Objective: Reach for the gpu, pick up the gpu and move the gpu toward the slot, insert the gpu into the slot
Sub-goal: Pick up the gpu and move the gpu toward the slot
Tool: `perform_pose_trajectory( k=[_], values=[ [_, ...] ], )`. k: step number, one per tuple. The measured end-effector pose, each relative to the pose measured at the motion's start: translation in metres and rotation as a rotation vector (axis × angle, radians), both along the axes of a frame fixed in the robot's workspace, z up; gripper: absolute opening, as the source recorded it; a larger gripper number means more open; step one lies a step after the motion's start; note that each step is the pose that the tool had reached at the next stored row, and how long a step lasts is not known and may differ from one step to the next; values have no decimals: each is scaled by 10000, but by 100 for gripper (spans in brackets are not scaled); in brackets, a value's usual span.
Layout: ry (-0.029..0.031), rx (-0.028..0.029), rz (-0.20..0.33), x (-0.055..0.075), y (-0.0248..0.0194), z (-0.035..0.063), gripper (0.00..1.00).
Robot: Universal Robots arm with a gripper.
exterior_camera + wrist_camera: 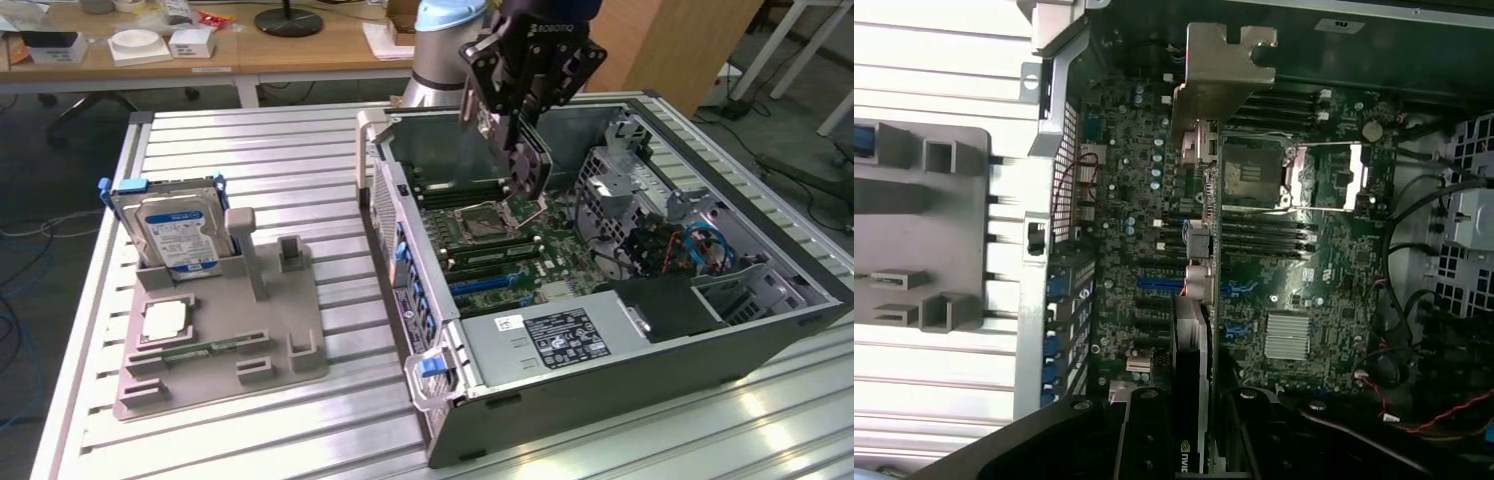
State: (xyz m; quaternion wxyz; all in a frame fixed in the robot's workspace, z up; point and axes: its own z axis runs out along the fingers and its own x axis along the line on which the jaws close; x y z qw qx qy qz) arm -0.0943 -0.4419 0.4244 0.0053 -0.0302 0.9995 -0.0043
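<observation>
My gripper (518, 128) hangs over the open computer case, shut on the gpu (530, 165). The card hangs upright above the green motherboard (527, 250), near the CPU socket. In the wrist view I see the gpu (1194, 330) edge-on between my black fingers (1144, 430), its silver end bracket (1224, 70) at the far end. The slot (485, 285), a long blue connector strip, lies on the motherboard below and nearer the camera than the card. In the wrist view the slot (1154, 283) runs crosswise under the card, its middle hidden by the card.
The case walls (400, 230) and the drive cage (667, 230) close in the motherboard. A power supply (561, 335) fills the near end. On the exterior view's left, a grey fixture (220, 340) holds a silver-blue hard drive (174, 225), a CPU chip (163, 320) and a memory stick (200, 350).
</observation>
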Motion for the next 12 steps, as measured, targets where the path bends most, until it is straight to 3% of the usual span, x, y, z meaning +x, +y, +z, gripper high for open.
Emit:
perform_pose_trajectory(
  k=[12],
  values=[
    [0, -1, -145, 95, -1, 0, 26]
  ],
)
